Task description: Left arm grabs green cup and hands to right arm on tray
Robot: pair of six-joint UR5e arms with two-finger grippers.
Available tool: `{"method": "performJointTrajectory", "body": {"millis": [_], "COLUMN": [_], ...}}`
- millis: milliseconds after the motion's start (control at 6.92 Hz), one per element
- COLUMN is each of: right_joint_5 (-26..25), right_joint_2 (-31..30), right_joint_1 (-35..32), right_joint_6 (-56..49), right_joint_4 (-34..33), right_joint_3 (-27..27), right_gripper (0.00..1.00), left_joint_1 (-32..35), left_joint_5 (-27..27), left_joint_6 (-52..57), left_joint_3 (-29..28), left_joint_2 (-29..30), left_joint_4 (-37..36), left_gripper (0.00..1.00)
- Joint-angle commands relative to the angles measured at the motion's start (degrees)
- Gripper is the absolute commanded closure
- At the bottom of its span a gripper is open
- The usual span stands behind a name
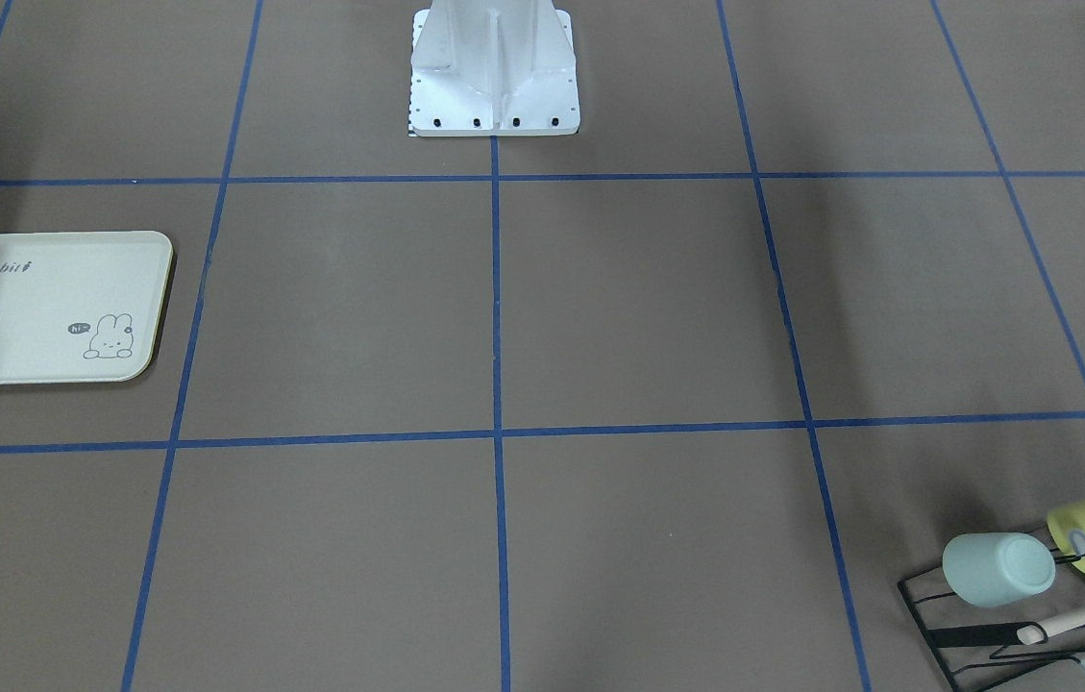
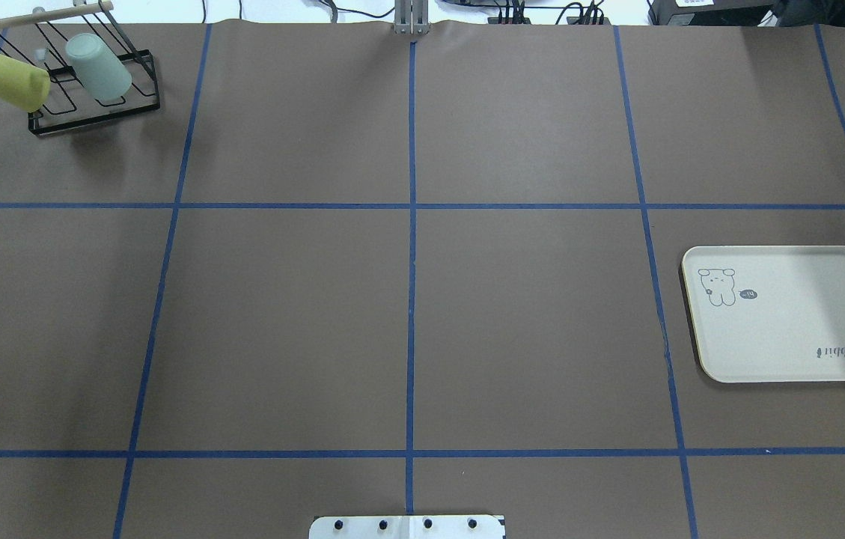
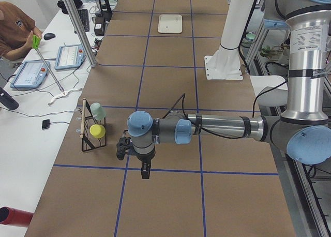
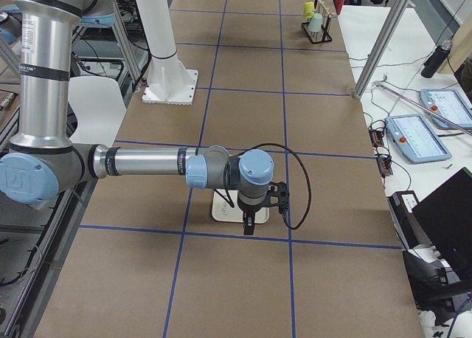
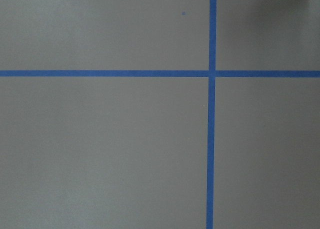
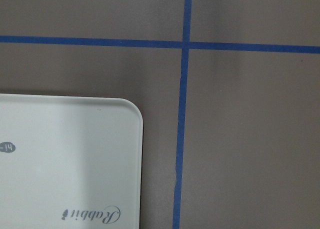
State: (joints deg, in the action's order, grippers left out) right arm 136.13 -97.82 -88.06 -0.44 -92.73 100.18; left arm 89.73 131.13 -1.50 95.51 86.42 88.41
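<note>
The pale mint-green cup [image 2: 98, 69] hangs upside down on a black wire rack [image 2: 93, 120] at the table's far left corner; it also shows in the front view [image 1: 998, 569] and the left side view [image 3: 98, 111]. The cream tray [image 2: 789, 314] lies flat on the right side, also in the right wrist view [image 6: 65, 159]. The left gripper [image 3: 146, 172] hangs high over the table, short of the rack. The right gripper [image 4: 248, 226] hangs above the tray's edge [image 4: 221, 212]. Both show only in side views, so I cannot tell whether they are open or shut.
A yellow-green cup [image 2: 9, 79] hangs on the same rack beside the mint one, under a wooden bar [image 2: 33, 16]. The robot's white base [image 1: 494, 67] stands at the table's near-robot edge. Blue tape lines grid the brown table. An operator [image 3: 15, 30] sits at a side desk.
</note>
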Motion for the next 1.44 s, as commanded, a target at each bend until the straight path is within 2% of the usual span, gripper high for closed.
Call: {"method": "performJointTrajectory", "body": {"millis": [0,289,578,722,867,1156,1300], "right_joint_5": [-0.08,0.1,0.27,0.36,0.36,0.45,0.36], "right_joint_2": [0.09,0.18,0.35,0.35,0.35,0.62,0.7], "right_joint_1": [-0.01,-0.01,-0.09,-0.27,-0.27,-0.53,-0.62], "right_joint_6": [0.0,0.0,0.0,0.0,0.0,0.0,-0.09], "right_joint_4": [0.0,0.0,0.0,0.0,0.0,0.09,0.09], "right_joint_3": [-0.42,-0.42,-0.24,-0.07,-0.07,0.02,-0.07], "right_gripper": [0.0,0.0,0.0,0.0,0.0,0.0,0.0], "left_joint_1": [-0.08,-0.08,-0.08,-0.77,-2.96,-8.4,-13.56], "left_joint_5": [-0.09,-0.35,-0.88,-0.7,-0.7,-0.01,-0.43], "left_joint_6": [-0.08,-0.44,-0.79,-0.88,-3.05,-22.9,-28.42], "left_joint_3": [0.37,0.81,1.68,5.52,9.74,13.37,12.77], "left_joint_2": [-0.11,4.87,17.15,19.9,19.84,20.28,20.54], "left_joint_4": [-0.08,-2.52,-13.57,-14.83,-14.93,-12.67,-5.17], "left_gripper": [0.0,0.0,0.0,0.0,0.0,0.0,0.0]}}
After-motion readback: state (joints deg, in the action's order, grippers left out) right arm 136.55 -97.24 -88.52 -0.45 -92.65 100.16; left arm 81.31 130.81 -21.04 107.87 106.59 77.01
